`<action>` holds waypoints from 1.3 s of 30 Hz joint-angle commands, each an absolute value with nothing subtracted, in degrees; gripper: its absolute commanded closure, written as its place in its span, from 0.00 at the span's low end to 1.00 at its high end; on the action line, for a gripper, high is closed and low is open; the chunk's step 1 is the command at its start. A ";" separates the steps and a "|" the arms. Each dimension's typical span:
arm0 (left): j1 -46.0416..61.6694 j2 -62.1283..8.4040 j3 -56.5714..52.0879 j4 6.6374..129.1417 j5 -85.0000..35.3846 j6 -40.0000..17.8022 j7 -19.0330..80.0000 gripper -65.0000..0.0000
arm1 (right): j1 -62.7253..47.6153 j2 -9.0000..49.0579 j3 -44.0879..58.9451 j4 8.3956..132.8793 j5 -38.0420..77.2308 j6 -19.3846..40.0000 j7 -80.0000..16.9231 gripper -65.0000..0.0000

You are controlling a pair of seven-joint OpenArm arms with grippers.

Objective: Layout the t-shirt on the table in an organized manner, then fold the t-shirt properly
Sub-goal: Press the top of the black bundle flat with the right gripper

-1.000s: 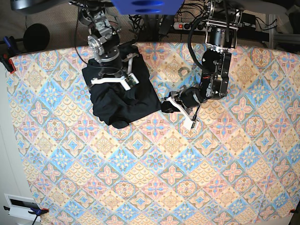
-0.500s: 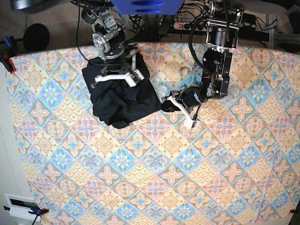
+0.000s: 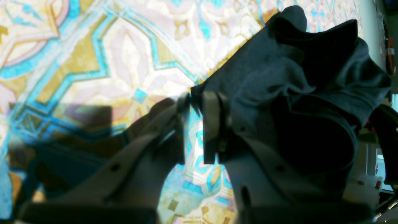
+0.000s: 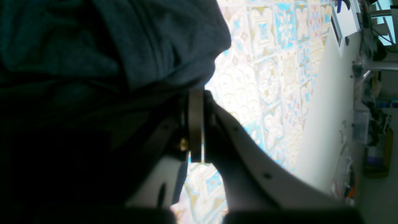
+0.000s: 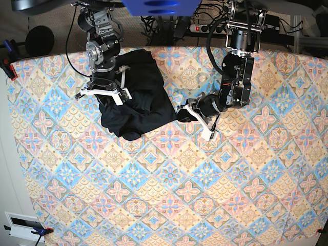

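The black t-shirt lies bunched at the back left of the patterned table. My right gripper is over its left part. In the right wrist view this gripper is shut, its tips empty in the air above the t-shirt. My left gripper is low at the shirt's right corner. In the left wrist view the left gripper pinches the corner tip of the t-shirt, and the table shows through the slit below.
A power strip and cables lie behind the table's back edge. A black round object and clamps sit at the back left corner. A white box is on the floor at the front left.
My right gripper has swung left over the shirt. The left arm and the pinched corner have stayed put.
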State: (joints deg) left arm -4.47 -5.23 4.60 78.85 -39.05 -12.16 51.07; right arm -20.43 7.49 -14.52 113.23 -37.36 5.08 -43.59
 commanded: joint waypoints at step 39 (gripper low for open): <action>-4.79 -5.76 4.35 79.87 -39.96 -12.70 50.33 0.89 | -10.68 0.31 -20.26 105.63 -45.58 4.44 -42.77 1.00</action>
State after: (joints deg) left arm -3.81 -5.72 4.49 78.85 -39.07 -12.14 51.05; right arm -10.92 0.32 -20.36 104.92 -44.84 5.13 -43.55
